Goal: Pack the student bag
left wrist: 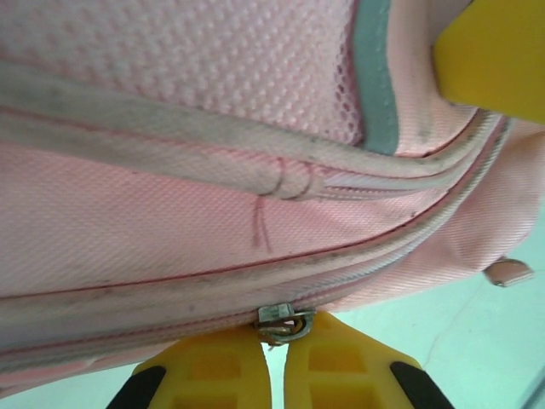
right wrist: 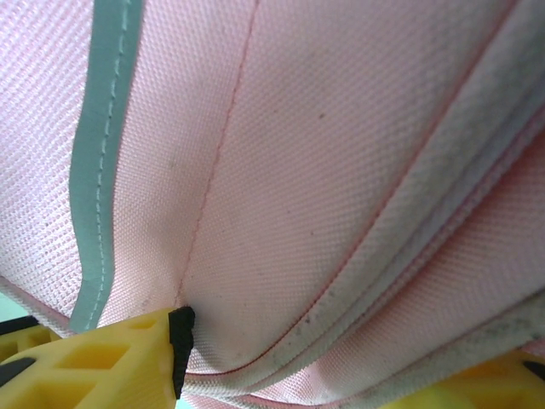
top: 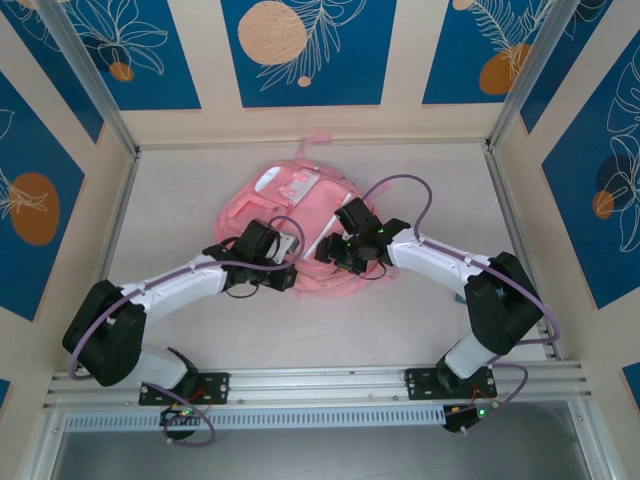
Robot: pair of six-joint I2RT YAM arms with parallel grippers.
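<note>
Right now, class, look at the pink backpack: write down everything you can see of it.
The student bag is a soft pink woven-fabric backpack with a mesh panel, grey-green trim, grubby zip seams and a white patch. It lies slumped on the table, top loop pointing away from the arms. The left gripper is shut on its metal zip pull; the right gripper straddles a fabric fold.

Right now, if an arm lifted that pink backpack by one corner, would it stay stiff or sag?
Probably sag: the student bag lies slumped on the table, its fabric bunched in soft folds by the zipper pull. It seems fairly flat, so likely light for its size. The coarse weave should grip well, not slip.
</note>
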